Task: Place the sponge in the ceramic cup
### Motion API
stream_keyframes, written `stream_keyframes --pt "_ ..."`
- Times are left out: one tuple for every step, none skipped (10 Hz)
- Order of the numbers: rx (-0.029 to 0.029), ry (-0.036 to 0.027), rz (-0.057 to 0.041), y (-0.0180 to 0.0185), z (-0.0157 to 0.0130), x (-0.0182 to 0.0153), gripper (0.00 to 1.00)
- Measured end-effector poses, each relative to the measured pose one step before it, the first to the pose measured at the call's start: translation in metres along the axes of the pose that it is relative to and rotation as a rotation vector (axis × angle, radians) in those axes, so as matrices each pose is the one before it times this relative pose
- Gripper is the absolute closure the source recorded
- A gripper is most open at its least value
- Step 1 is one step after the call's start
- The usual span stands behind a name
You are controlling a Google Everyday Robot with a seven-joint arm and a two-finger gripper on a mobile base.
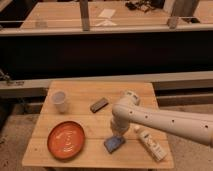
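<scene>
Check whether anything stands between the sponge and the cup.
Nothing visible: bare table lies between sponge and cup, with the plate just nearer and the block farther back. The gripper is at the sponge.

Orange plate (pixel 66 139), dark block (pixel 99 104), white bottle (pixel 150 143), wooden table (pixel 80 92)

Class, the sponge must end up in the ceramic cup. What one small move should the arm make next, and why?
Probably lower the gripper straight down and grasp the sponge: the gripper hangs just above it, the sponge lies flat on the table, and the ceramic cup stands apart behind the orange plate.
</scene>
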Motion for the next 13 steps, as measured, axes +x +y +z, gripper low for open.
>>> stream_keyframes --pt "0.00101 -0.00132 -0.00813 -0.00111 -0.00002 -0.00036 0.38" --pt "0.00142 -0.00176 -0.00489 -0.00091 -0.00005 -0.00072 0.38" --pt "0.00175 -0.00164 -0.00486 -0.00094 -0.00022 -0.00052 0.38" --pt "0.00188 0.0021 -0.00357 -0.00075 -0.00143 0.00099 0.38" --pt "-0.00086 -0.00346 0.0023 0.00098 0.00088 0.00058 0.38" --pt "-0.00328 -0.00397 0.00073 0.0022 0.00614 0.00049 0.38" --pt "-0.00112 -0.00392 0.00088 0.00159 0.00817 0.00064 0.38" --pt "0.00079 -0.00194 0.00141 0.00003 0.00228 0.00031 0.38" --pt "-0.00035 -0.00155 0.00248 0.00055 0.00068 0.00047 0.38" --pt "0.00111 -0.00094 -0.00228 -0.00021 -0.0004 0.00044 0.38" --pt "-0.0007 -0.0015 -0.00272 0.00088 0.00054 0.00048 0.38" --pt "-0.00093 -0.00061 -0.0025 0.00085 0.00057 0.00064 0.38" --pt "-0.00032 -0.00096 -0.00195 0.00122 0.00253 0.00081 0.38"
